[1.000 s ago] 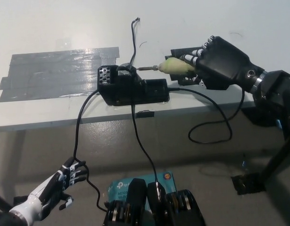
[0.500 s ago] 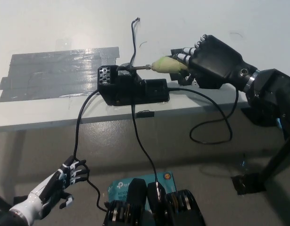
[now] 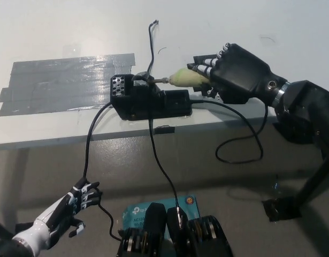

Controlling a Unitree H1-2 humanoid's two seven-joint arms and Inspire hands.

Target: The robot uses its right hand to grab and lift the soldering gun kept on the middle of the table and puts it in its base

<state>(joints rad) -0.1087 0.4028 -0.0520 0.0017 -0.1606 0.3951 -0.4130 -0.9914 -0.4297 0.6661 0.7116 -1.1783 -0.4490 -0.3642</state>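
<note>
On the white table (image 3: pixel 57 32), the black right hand (image 3: pixel 236 72) has carried the soldering gun (image 3: pixel 186 77) leftward over the last second; its fingers stay wrapped around the yellow-green grip. The metal tip now enters the base (image 3: pixel 148 99), so seating looks nearly done. The white left hand (image 3: pixel 78 201) hangs low at near left, fingers loosely apart, empty.

White table (image 3: pixel 57 32), grey tape patch (image 3: pixel 68 83) (left), black base (image 3: pixel 148 101)

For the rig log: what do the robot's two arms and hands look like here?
The right hand is bulky matte black with pale bands across its fingers, a silver ring at the wrist and a thick black forearm. The left hand is slim and white, with black segments between white finger sections.
</note>
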